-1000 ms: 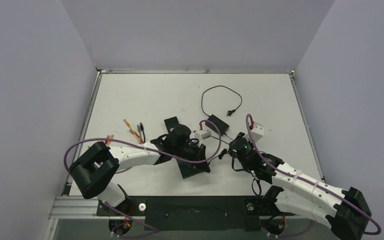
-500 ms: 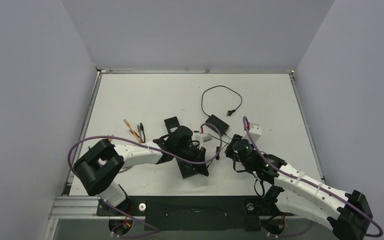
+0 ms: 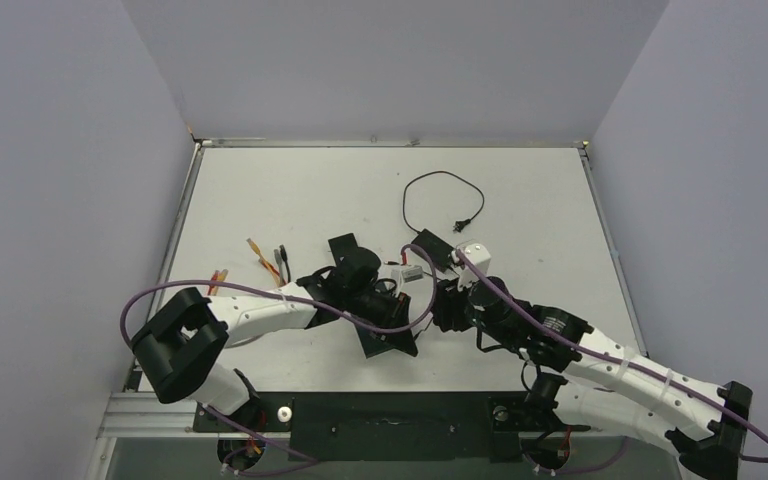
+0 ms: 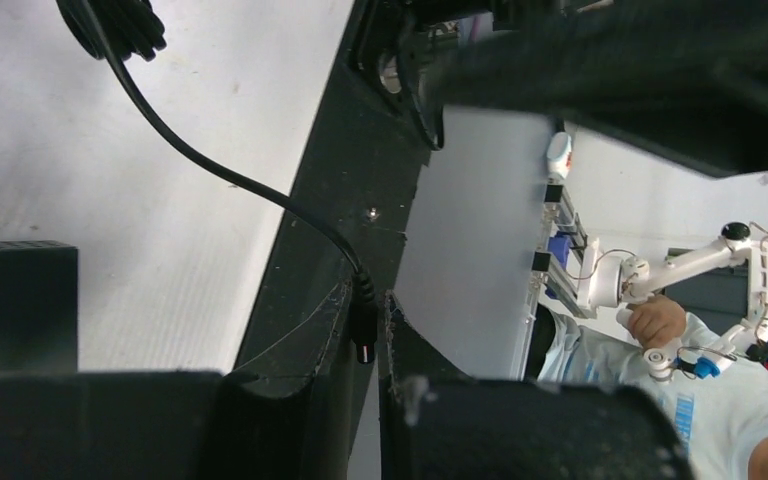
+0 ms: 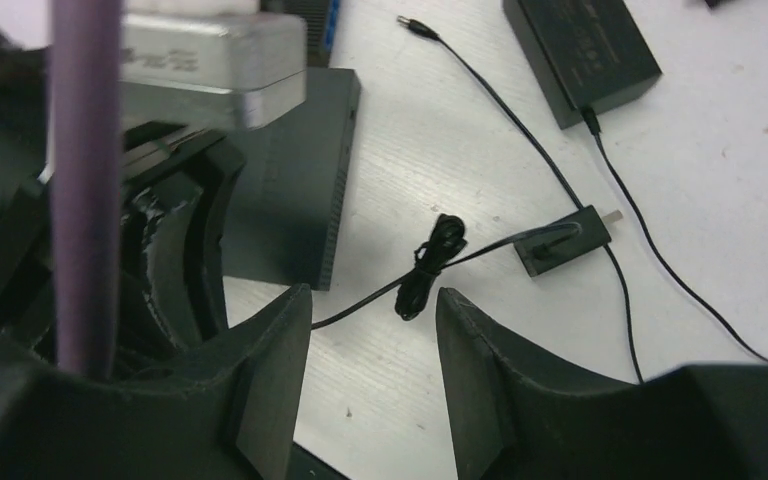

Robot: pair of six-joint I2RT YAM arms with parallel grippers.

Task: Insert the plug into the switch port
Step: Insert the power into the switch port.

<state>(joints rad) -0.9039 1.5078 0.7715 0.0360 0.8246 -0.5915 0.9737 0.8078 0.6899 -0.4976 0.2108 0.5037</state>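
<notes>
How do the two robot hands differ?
The left gripper has its jaws closed on a small black plug; the right gripper has its jaws partly open and empty. The left gripper is gripping; the right gripper only hovers above a knotted cable on the table. Both are black.

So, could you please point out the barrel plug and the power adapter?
barrel plug (image 5: 415, 26): right wrist view, on its barrel near the tip.
power adapter (image 5: 580, 50): right wrist view, middle of its top face.

So the white tabletop (image 3: 290, 190) has a flat black box (image 5: 290, 180) ahead-left of the right claw (image 5: 372, 297), a knotted black cable bundle (image 5: 425, 265) right ahead of it, a small black pronged connector (image 5: 560, 243) beside that, and a black power brick (image 5: 580, 55) farther out.
</notes>
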